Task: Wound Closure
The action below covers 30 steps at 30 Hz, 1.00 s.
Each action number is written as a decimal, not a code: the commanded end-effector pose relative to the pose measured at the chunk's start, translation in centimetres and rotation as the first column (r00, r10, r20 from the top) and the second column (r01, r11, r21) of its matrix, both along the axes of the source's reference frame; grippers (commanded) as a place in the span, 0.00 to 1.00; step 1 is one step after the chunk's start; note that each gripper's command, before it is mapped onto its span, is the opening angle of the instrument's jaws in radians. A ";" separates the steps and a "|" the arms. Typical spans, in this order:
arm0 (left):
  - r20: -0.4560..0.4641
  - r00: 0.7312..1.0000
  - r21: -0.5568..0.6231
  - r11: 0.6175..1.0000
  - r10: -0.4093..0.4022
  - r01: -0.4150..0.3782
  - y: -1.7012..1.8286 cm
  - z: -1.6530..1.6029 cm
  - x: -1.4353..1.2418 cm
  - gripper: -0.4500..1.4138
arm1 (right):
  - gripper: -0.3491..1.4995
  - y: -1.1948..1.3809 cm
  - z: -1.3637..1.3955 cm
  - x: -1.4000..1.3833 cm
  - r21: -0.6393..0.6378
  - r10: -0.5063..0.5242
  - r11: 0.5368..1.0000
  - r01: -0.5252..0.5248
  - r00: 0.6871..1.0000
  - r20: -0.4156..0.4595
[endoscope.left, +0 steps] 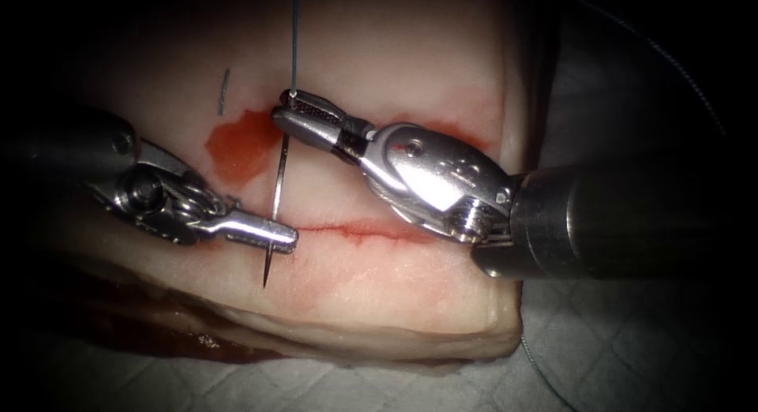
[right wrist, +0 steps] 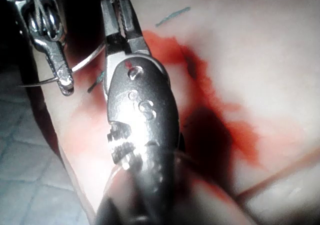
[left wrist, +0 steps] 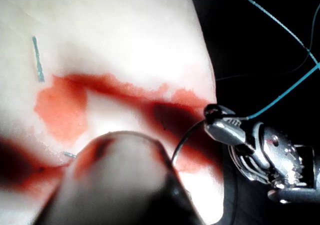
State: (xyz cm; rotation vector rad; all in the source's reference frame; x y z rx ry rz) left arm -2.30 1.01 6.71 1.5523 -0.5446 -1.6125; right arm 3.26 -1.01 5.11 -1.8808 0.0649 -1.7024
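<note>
The curved needle (endoscope.left: 278, 192) is held above the tissue (endoscope.left: 379, 57), crossing the left end of the cut (endoscope.left: 355, 230), its tip pointing toward the near edge. My left tool (endoscope.left: 278, 238) is shut on the needle close to its tip, right at the cut line. My right tool (endoscope.left: 286, 112) comes in from the right and grips the needle's tail end, where the blue thread (endoscope.left: 295, 41) runs straight up. The left wrist view has the right tool (left wrist: 214, 121) with the needle (left wrist: 186, 137) arching from it. The right wrist view has both the right tool (right wrist: 119, 10) and the left tool (right wrist: 64, 81) on the needle.
A patch of red fluid (endoscope.left: 237, 147) stains the tissue just left of the needle. A short ink mark lies above it. The tissue's near edge drops onto white quilted cloth (endoscope.left: 616, 357).
</note>
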 end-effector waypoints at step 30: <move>-0.006 0.990 -0.040 0.989 0.143 -0.143 -0.10 0.06 -0.01 0.00 | 0.24 -0.08 0.07 0.11 -0.015 -0.030 0.999 0.029 0.999 -0.019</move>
